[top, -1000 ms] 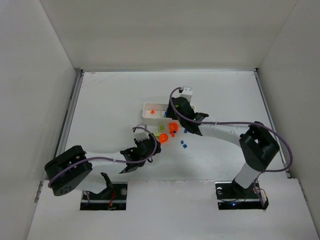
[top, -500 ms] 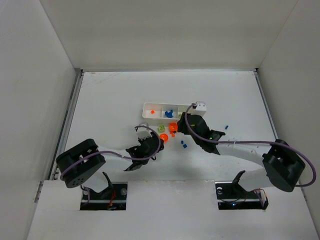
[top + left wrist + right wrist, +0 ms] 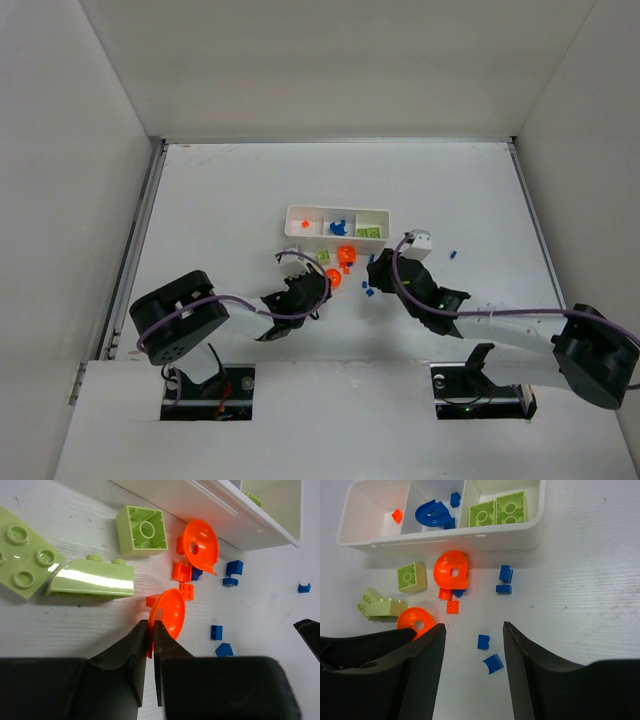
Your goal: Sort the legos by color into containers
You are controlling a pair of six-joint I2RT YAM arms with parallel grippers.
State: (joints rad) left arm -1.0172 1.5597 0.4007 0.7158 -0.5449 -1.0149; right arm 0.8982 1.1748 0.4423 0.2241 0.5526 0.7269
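**L gripper (image 3: 150, 630) clamped on orange disc (image 3: 169, 611); R gripper (image 3: 474, 629) apart over blue bits (image 3: 483, 641)**

The tray (image 3: 338, 208) sits mid-table, long side parallel w/ the far edge. In the R wrist view its 3 compartments hold:
- left: one orange piece (image 3: 397, 515)
- middle: a blue arch (image 3: 432, 511) + a small blue piece (image 3: 455, 499)
- right: 2 green bricks (image 3: 510, 507) side by side, studs down

Loose legos lie on the table just off the tray's near wall. L gripper reaches in from the near-left corner. Its fingers are together, pinching the rim of the orange disc, which is tilted w/ its centre hole showing. Can't tell if the disc touches the table. Just past it are 2 orange bits (image 3: 182, 572), then a second disc (image 3: 200, 545), also tilted, near the tray wall. Toward the left edge are an upside-down brick (image 3: 142, 529) beside the tray, a brick on its side (image 3: 92, 577), and a studs-up brick (image 3: 22, 555) touching that one.

R gripper comes from the near-right corner, fingers well apart. In its wrist view one of the blue bits lies between the fingers, w/ a blue wedge (image 3: 493, 663) just nearer the arm. The fingers are clear of the table; how high above it can't be told. A blue pair (image 3: 506, 573) lies by the tray's right end. A stray bit (image 3: 453, 254) is well apart, toward the right edge.
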